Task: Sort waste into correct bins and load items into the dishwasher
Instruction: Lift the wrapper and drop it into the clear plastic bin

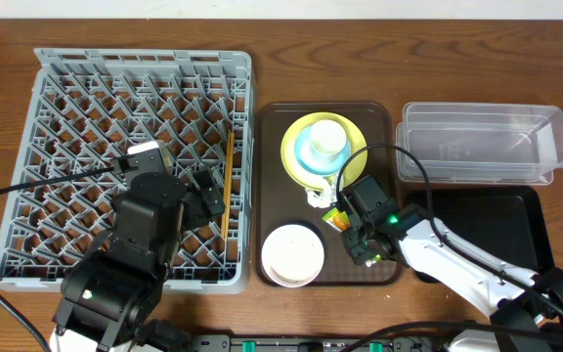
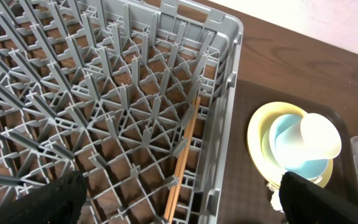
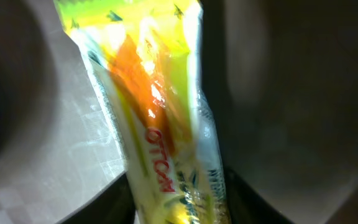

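The right hand (image 1: 358,235) is nearer: the wrapper (image 3: 160,124) lies between its narrow-set fingers, long axis straight ahead, grip unclear through blur. The left hand (image 1: 201,191) gapes wide, well apart.

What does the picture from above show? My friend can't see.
The right end effector is at a yellow wrapper on a brown tray that also holds stacked dishes and a white bowl. A grey rack with chopsticks sits left; a clear tub and black tray, right.

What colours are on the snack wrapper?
Wrapper: yellow-green, orange patch, red lettering; right wrist view.
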Robot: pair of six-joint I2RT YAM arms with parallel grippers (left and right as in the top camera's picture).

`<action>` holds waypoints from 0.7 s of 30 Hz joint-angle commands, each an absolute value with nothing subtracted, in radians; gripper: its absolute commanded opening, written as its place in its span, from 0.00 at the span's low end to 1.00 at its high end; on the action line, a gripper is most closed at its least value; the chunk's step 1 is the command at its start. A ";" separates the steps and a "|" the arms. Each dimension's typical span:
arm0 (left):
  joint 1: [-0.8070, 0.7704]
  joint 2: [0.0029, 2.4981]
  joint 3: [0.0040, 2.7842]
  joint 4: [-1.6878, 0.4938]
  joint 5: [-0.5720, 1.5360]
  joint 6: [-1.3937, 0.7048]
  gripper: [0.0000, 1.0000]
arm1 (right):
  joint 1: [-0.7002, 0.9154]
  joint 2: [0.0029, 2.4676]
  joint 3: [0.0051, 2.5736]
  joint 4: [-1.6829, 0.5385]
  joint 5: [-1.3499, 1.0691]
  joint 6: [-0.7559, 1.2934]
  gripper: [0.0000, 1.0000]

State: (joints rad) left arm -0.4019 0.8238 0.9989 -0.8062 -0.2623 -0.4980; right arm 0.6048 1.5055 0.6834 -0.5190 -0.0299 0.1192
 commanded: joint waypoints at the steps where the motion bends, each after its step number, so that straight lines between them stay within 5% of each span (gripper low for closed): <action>1: -0.398 0.824 1.005 -0.807 -0.274 -0.499 1.00 | 0.627 1.531 0.661 -0.515 -0.042 0.114 0.27; 4: -0.398 0.824 1.005 -0.807 -0.274 -0.499 1.00 | 0.626 1.529 0.677 -0.531 -0.042 0.114 0.01; 14: -0.398 0.824 1.005 -0.807 -0.274 -0.499 1.00 | 0.574 1.407 0.998 -0.822 0.125 0.115 0.01; 21: -0.398 0.824 1.005 -0.807 -0.274 -0.499 1.00 | 0.359 1.349 1.069 -0.712 0.460 0.234 0.01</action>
State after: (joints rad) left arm -0.4019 0.8238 0.9989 -0.8062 -0.2623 -0.4980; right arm 0.4763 1.3479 1.0679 -0.7517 0.2577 0.1566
